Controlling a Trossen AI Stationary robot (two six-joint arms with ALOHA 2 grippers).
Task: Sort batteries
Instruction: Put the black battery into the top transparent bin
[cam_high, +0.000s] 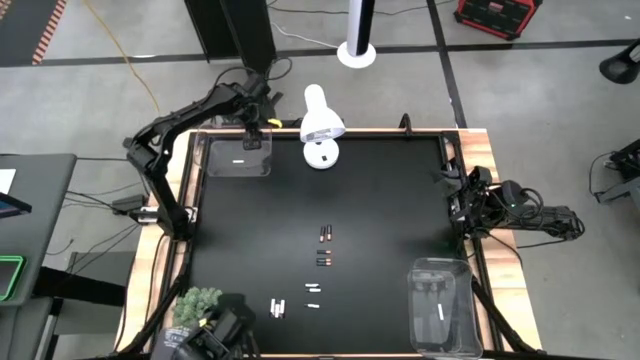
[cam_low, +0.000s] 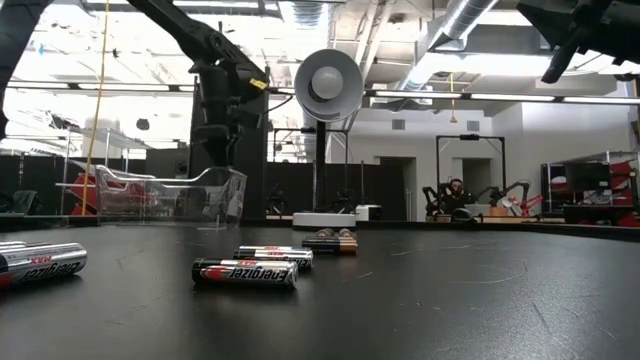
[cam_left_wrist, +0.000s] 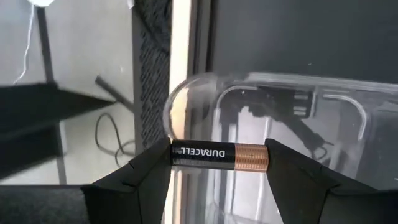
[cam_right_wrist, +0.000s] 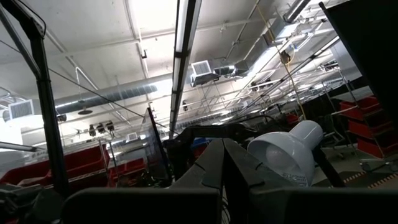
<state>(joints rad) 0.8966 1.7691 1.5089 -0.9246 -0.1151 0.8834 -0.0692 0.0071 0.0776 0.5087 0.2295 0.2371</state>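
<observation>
Your left gripper's (cam_left_wrist: 219, 163) jaws are clamping a battery (cam_left_wrist: 219, 155) endwise over the upper-left bin (cam_high: 238, 158), ready for dropping; your right gripper (cam_right_wrist: 222, 171) is waiting closed, mid-right.

- Black table mat (cam_high: 380, 200) inside a pale wooden frame (cam_high: 178, 200).
- White desk lamp (cam_high: 321, 125) at the far edge of the mat, base resting on the mat; in the low view its round shade (cam_low: 328, 84) faces the camera.
- Small green plant (cam_high: 198, 303) at the near left corner.
- White pedestal (cam_high: 357, 40) on the grey floor beyond the table.
- Red crate (cam_high: 497, 12) on the floor, far right.
- Yellow cable (cam_high: 128, 60) trailing across the floor, far left.
</observation>
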